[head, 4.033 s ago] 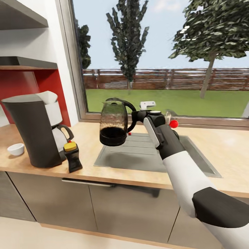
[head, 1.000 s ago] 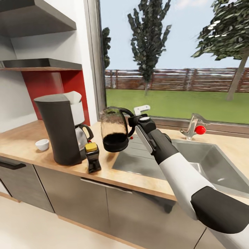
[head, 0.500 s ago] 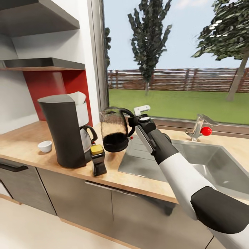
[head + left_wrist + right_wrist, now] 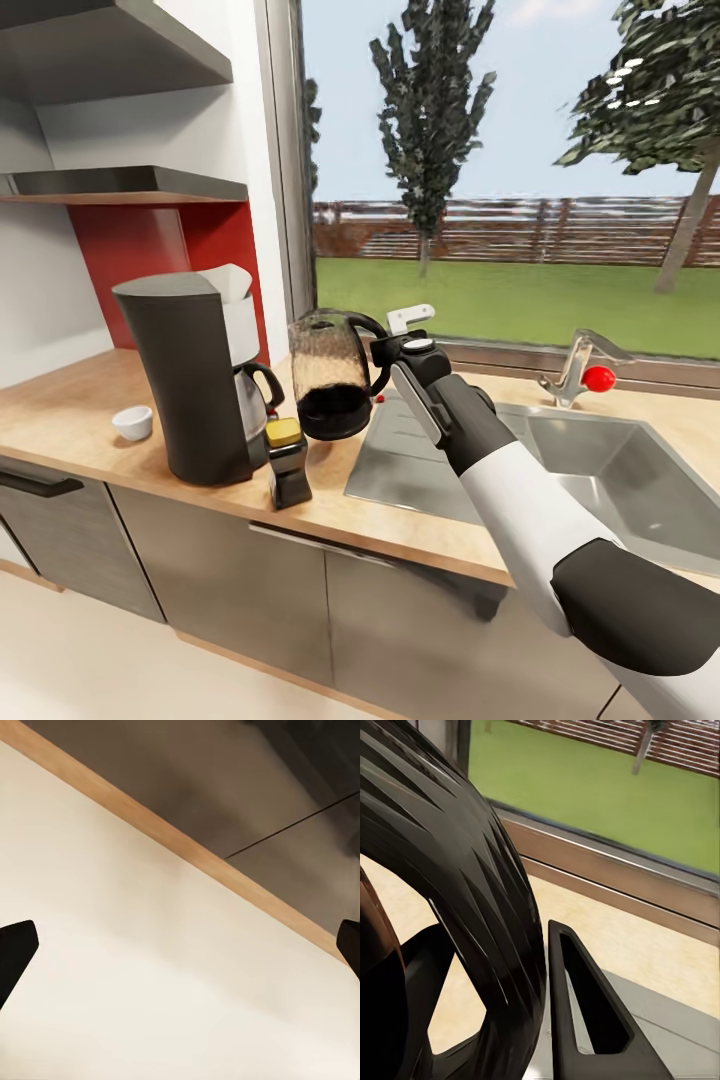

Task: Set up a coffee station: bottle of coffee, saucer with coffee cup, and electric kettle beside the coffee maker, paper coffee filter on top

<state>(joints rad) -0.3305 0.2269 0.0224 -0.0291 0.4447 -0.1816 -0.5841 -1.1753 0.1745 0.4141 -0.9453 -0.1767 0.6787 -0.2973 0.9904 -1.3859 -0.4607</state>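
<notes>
The glass electric kettle (image 4: 329, 376), dark at its base, hangs above the counter's edge by the sink. My right gripper (image 4: 384, 351) is shut on its black handle (image 4: 472, 892), with one finger (image 4: 585, 1016) beside the handle in the right wrist view. The dark coffee maker (image 4: 190, 380) stands on the wooden countertop (image 4: 60, 415), with a white paper filter (image 4: 232, 284) on its top. The coffee bottle (image 4: 287, 462) with a yellow lid stands at its front right. A small white cup (image 4: 132, 422) sits to its left. My left gripper (image 4: 183, 949) is open over the pale floor.
A steel sink (image 4: 590, 480) with a red-knobbed faucet (image 4: 582, 374) lies right of the kettle. Wall shelves (image 4: 130, 185) hang above the coffee maker, against a red backsplash. The window frame (image 4: 285, 200) rises behind the kettle. Grey cabinet fronts (image 4: 230, 590) run below the counter.
The camera has moved, so the counter's things have slid rightward in the picture. The kettle, still held, now hangs closer to the coffee maker and bottle.
</notes>
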